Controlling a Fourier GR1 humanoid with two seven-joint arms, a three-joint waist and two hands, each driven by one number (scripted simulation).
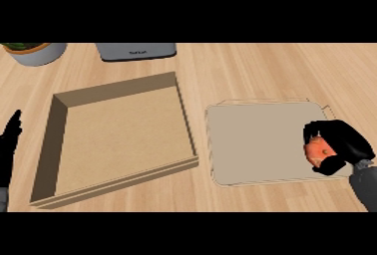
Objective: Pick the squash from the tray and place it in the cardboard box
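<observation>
I am curling my right hand [340, 145] round the orange squash [319, 150] at the tray's [250, 144] right edge so I can carry it left to the box [117, 134], while my left hand [10, 137] is resting open at the left edge.

The right robot hand [340, 144] is curled closed, while the left robot hand [10, 137] rests open, fingers up

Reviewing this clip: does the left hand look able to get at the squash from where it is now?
Probably not: the left hand rests at the far left edge, the cardboard box lies between, and the right hand already curls round the squash over the tray.
</observation>
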